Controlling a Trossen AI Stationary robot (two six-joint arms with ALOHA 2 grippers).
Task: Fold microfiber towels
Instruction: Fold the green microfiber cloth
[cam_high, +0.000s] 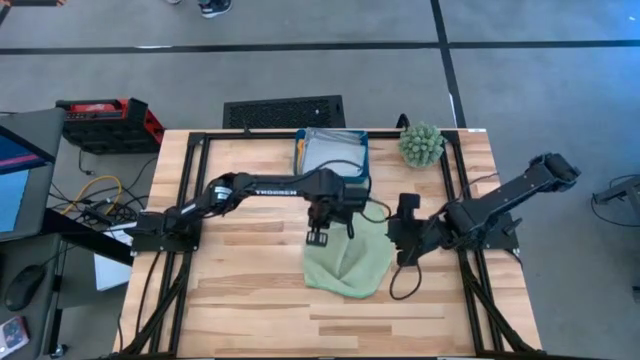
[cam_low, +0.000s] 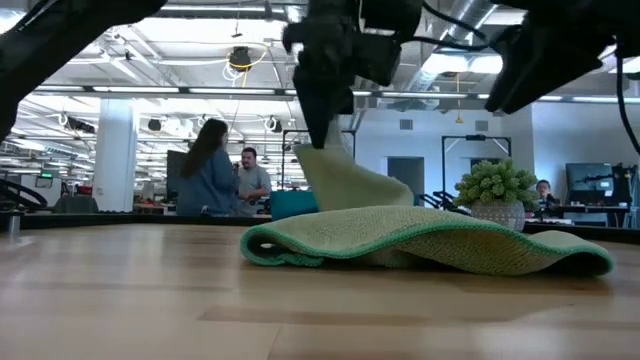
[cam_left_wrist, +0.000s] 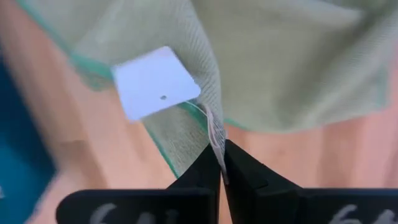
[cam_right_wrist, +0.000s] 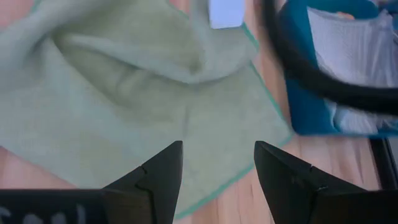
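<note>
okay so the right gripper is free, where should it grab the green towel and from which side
Probably the corner nearest the right gripper, on the side towards the teal tray. The green towel lies flat there with a bare edge on the wood, so the open fingers can come straight down over that edge. The left gripper already pinches another corner, lifted, so take one away from it.

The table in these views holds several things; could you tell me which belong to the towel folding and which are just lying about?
Part of the job:
- green towel, one corner pinched by the left gripper
- pale towel in the teal tray
- right gripper, open over the green towel

Lying about:
- spiky plant
- red case beside the table
</note>
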